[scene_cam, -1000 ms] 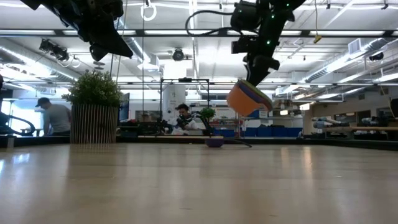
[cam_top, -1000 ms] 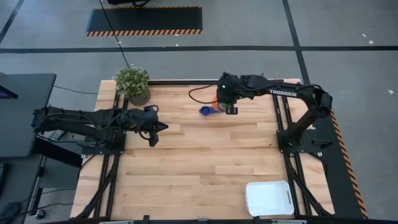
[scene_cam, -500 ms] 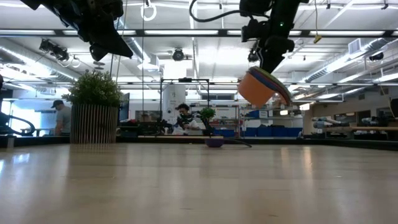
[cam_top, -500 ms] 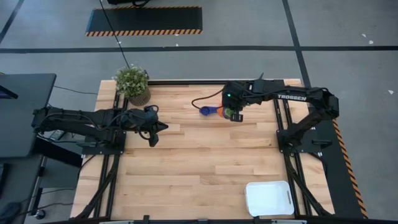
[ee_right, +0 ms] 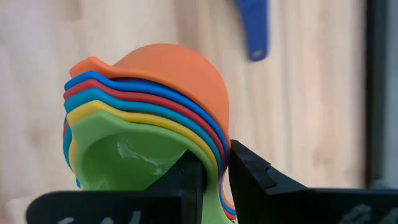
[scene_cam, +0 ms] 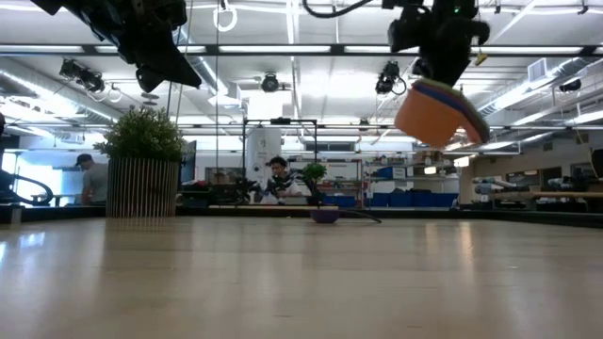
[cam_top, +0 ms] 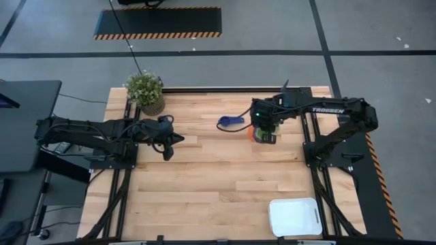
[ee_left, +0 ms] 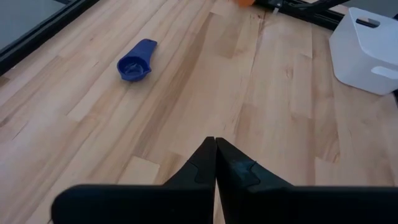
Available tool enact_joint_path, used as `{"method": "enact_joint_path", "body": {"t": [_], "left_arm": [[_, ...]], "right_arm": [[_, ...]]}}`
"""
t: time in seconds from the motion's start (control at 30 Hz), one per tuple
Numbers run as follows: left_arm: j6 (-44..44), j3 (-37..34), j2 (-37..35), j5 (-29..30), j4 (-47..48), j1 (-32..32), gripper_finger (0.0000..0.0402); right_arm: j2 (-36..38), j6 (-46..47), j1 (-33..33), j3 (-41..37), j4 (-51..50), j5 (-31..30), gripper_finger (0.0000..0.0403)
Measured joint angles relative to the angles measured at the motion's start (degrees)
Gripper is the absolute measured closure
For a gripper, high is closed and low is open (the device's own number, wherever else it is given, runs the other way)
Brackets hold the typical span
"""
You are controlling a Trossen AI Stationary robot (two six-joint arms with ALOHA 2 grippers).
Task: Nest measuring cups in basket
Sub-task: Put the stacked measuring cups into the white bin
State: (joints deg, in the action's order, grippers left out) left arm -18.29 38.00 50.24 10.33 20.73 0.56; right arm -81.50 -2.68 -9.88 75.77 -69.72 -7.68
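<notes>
My right gripper (ee_right: pixel 214 171) is shut on a nested stack of measuring cups (ee_right: pixel 155 112): orange outermost, then blue, red, light blue and yellow, with green innermost. In the high view the stack (cam_top: pixel 258 133) hangs over the table's far right part; in the low view it (scene_cam: pixel 433 113) sits tilted, high above the wood. A dark blue cup (cam_top: pixel 228 122) rests on its base on the table, left of the stack, and shows in the left wrist view (ee_left: pixel 134 62). The white basket (cam_top: pixel 294 216) stands at the near right corner. My left gripper (cam_top: pixel 177 139) is shut and hovers left of centre. My right gripper pinches the stacked rims (ee_right: pixel 217 152) on one side of the stack. One finger (ee_right: pixel 189 177) is inside the green cup and the other (ee_right: pixel 252 168) is outside the orange one. The stack is lifted clear of the table, tilted below the fingers.
A potted plant (cam_top: pixel 145 92) stands at the far left corner. Bare wood (cam_top: pixel 218 184) stretches between the arms and the basket. Dark frame rails (cam_top: pixel 308 136) run along the table's sides. People and shelving show in the room behind (scene_cam: pixel 273 179).
My right gripper has carried the cup stack away from the dark blue cup, toward the table's right and near edges, keeping it shut in the same hold and tilted. The dark blue cup has stayed where it lay.
</notes>
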Motion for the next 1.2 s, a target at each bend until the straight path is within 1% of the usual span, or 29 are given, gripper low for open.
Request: {"method": "enact_joint_path", "body": {"t": [0.07,0.2,0.27,0.47,0.63,0.8,1.0,1.07,1.2], "left_arm": [[1.3,0.0,0.0,0.0,0.0,0.0,0.0388],[4.2,0.0,0.0,0.0,0.0,0.0,0.0388],[5.2,0.0,0.0,0.0,0.0,0.0,0.0388],[5.5,0.0,0.0,0.0,0.0,0.0,0.0388],[5.5,0.0,0.0,0.0,0.0,0.0,0.0388],[5.6,0.0,0.0,0.1,0.0,0.0,0.0388],[5.7,0.0,0.0,0.2,0.0,0.0,0.0388],[5.7,0.0,0.0,0.6,0.0,0.0,0.0388],[5.7,0.0,0.0,2.7,0.0,0.0,0.0388]], "right_arm": [[0.9,2.2,0.7,0.0,-1.5,1.6,0.0345],[3.2,4.6,2.0,0.0,-5.0,2.1,0.0345],[4.4,6.3,2.4,0.0,-6.4,3.3,0.0345],[8.1,13.5,3.3,0.0,-9.1,7.7,0.0345],[10.4,18.6,5.0,0.0,-14.6,11.2,0.0345],[11.0,22.6,7.3,0.0,-18.9,16.9,0.0345],[11.0,27.1,10.8,0.0,-20.3,23.1,0.0345],[11.0,28.1,12.1,0.0,-20.3,23.9,0.0345],[11.0,30.4,13.8,0.0,-20.3,23.6,0.0345]]}}
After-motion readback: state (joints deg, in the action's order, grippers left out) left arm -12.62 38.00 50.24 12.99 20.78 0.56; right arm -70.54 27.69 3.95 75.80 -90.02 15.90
